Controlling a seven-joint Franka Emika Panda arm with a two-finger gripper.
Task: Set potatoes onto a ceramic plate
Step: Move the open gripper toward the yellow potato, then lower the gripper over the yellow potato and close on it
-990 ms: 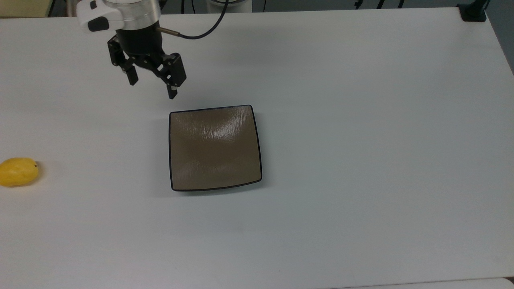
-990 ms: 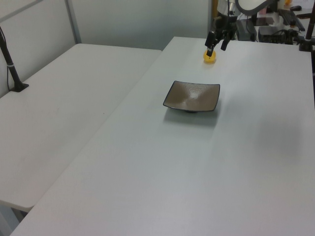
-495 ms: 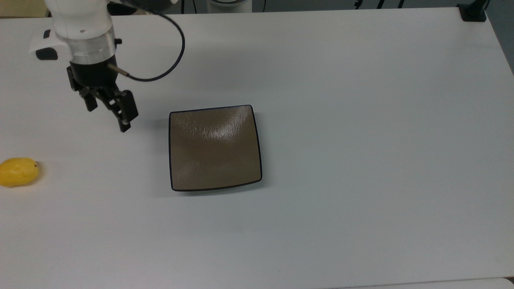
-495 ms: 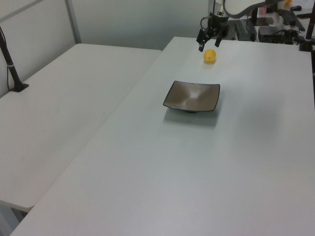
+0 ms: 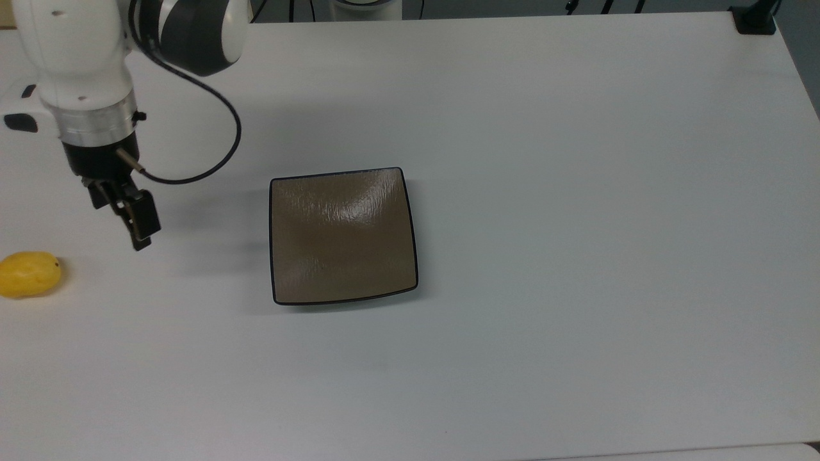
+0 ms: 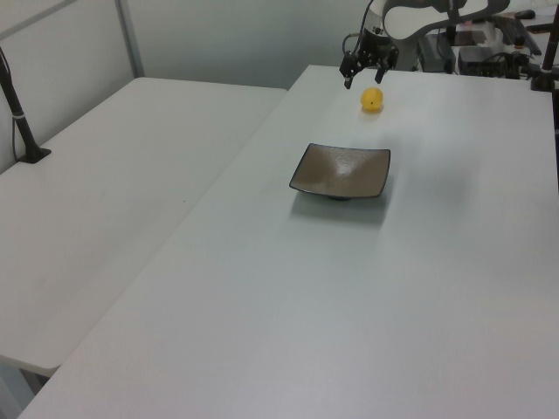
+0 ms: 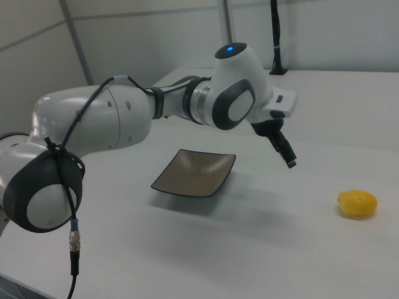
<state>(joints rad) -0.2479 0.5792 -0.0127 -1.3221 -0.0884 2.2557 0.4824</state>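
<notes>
In the left view, fingers [image 6: 362,77] apart, potato [image 6: 372,99] below

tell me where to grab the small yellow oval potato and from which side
Probably straight down from above: the small yellow oval potato lies flat on the white table. Pinch its narrow middle, fingers across its short width, since its long axis runs along the top view's left-right.

potato [image 5: 29,274]: small, smooth, bright yellow oval with a tiny dark spot at one end, lying on its side, near my fingers [image 5: 142,221], toward the top view's lower left, apart from them.
plate [image 5: 343,235]: square, glossy brown, thin dark rim, dished, bare; on my fingers' other side, toward the top view's right.
</notes>
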